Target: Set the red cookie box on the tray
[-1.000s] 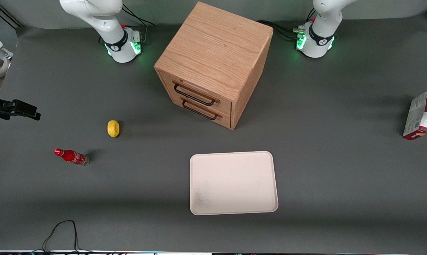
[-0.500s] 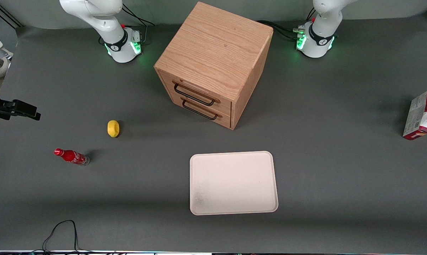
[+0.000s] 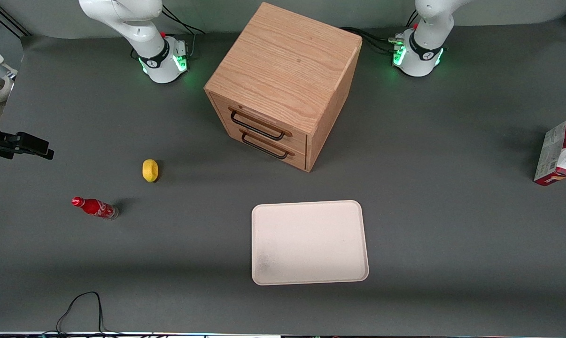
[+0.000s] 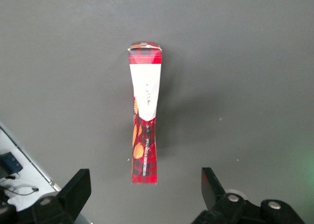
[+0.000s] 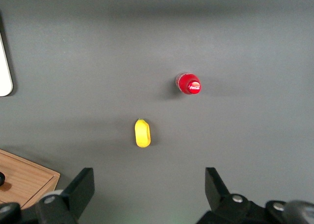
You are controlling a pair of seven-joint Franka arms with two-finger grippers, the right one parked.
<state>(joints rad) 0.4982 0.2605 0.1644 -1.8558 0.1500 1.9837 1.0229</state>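
We see a slim red cardboard cookie box [image 3: 557, 152] with grey-white printed panels standing on edge on the dark grey bench [image 3: 452, 225], far toward the working arm's end. The flat pale cream-pink tray [image 3: 309, 242] with rounded corners lies well apart from it, near the middle of the bench and nearer the front camera than the oak two-drawer cabinet [image 3: 283, 84]; nothing rests on the tray.

In the left wrist view our end effector [image 4: 142, 192] hangs above the box [image 4: 144, 113] with its two dark fingers [image 4: 76, 189] spread wide, holding nothing and not touching the carton.

We judge the box light, thin-walled and easy to dent or tip over. Its smooth printed faces may slip. The best hold looks to be across the narrow width, near the middle of its length, with gentle pressure.

A small red soda bottle [image 3: 95, 207] and a yellow lemon [image 3: 150, 170] lie toward the parked arm's end.
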